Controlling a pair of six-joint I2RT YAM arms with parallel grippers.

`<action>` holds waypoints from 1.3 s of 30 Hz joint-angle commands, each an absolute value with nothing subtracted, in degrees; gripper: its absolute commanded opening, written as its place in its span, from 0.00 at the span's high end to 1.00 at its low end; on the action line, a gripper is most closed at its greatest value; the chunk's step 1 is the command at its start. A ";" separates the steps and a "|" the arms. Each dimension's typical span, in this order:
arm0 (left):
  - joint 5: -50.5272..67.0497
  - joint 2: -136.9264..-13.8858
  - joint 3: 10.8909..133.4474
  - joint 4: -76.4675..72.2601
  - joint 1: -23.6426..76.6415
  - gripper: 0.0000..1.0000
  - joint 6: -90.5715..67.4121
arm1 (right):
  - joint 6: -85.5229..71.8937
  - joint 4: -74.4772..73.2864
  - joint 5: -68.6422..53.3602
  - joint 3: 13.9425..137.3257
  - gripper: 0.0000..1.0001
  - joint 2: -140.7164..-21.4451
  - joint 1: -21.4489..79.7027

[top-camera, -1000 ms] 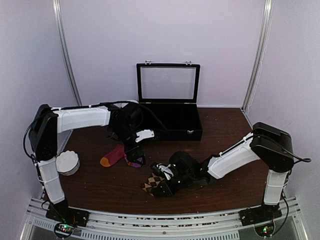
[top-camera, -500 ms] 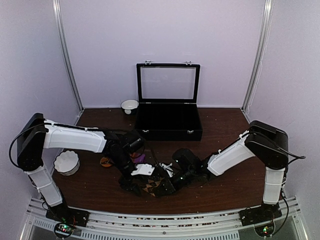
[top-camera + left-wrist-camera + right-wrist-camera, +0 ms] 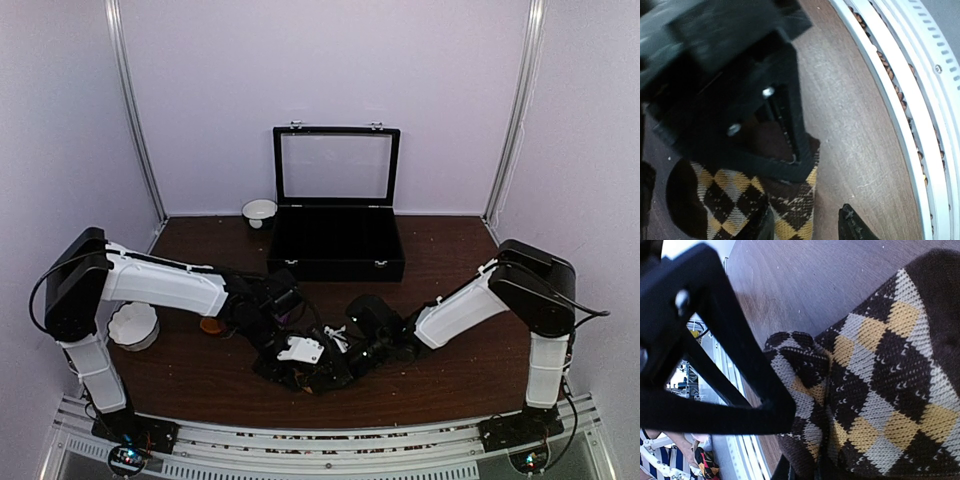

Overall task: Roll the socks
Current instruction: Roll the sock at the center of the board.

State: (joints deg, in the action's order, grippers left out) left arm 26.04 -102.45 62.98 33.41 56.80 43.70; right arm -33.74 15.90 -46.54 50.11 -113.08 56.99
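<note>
The dark brown argyle socks lie near the table's front middle, and both grippers crowd over them in the top view. My right gripper is shut on the fabric, its fingers pinching a fold at the bottom of the right wrist view. My left gripper has come down at the sock's near edge. Its jaws stand apart: one finger touches the fabric and the other fingertip rests on bare wood. The magenta-red socks show only an orange toe behind the left arm.
A black case with its glass lid raised stands at the back middle. A small white bowl sits to its left, and a white fluted dish lies at the far left. The metal rail runs along the table's front edge.
My left arm has swung from the magenta-red socks forward and down onto the argyle socks, its jaws narrowing on the way. The right gripper has kept its hold and barely moved.
</note>
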 commanded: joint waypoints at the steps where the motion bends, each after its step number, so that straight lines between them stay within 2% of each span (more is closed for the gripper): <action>1: 23.33 -103.00 61.61 31.62 57.80 0.54 45.39 | -35.70 -1.32 -40.69 45.93 1.00 -119.52 56.90; 5: 19.50 -103.84 60.93 30.25 57.83 0.55 44.78 | -36.52 -0.03 -40.94 45.59 1.00 -119.47 56.91; 9: 15.86 -105.68 61.23 29.99 57.75 0.61 44.36 | -36.86 0.92 -40.42 44.83 0.99 -118.64 56.79; 13: 14.11 -106.47 61.34 30.24 57.73 0.63 44.36 | -37.31 1.81 -40.36 44.25 0.97 -118.12 56.84; 18: 13.71 -106.56 61.42 30.92 57.66 0.73 44.47 | -37.68 2.07 -39.65 44.10 0.95 -118.21 56.75; 20: 14.24 -106.06 61.49 31.14 57.66 0.74 44.39 | -37.96 2.41 -39.59 44.11 0.95 -118.21 56.67; 22: 15.48 -105.31 61.50 31.41 57.63 0.68 44.01 | -38.01 2.27 -39.53 44.27 0.96 -118.36 56.69; 23: 16.38 -104.83 61.74 31.78 57.65 0.60 43.81 | -38.04 2.27 -39.48 44.49 0.97 -118.43 56.66; 24: 17.58 -104.40 62.20 32.94 57.66 0.48 43.77 | -38.05 2.21 -39.47 44.55 0.97 -118.47 56.69; 25: 18.75 -103.94 62.81 34.10 57.65 0.15 43.58 | -38.17 2.22 -39.44 44.56 0.98 -118.55 56.74; 26: 20.24 -103.33 63.50 35.22 57.60 0.04 43.50 | -38.16 2.16 -39.32 44.56 0.98 -118.56 56.64; 30: 24.23 -101.98 65.33 37.79 57.36 0.02 43.10 | -38.19 2.31 -38.96 44.22 1.00 -118.53 56.63; 37: 27.35 -109.26 71.88 42.44 53.02 0.25 39.39 | -38.27 2.90 -38.68 43.33 1.00 -118.20 56.67; 38: 26.35 -110.16 72.45 42.82 52.55 0.26 38.51 | -38.16 2.97 -38.64 43.19 1.00 -118.21 56.69; 39: 25.51 -110.35 72.59 42.74 52.16 0.20 37.70 | -38.16 3.17 -38.67 43.04 1.00 -118.12 56.62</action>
State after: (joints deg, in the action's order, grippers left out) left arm 24.95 -107.04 70.35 39.75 54.50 41.08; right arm -37.80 19.75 -47.24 48.42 -113.32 56.60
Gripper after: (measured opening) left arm 0.746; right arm 0.075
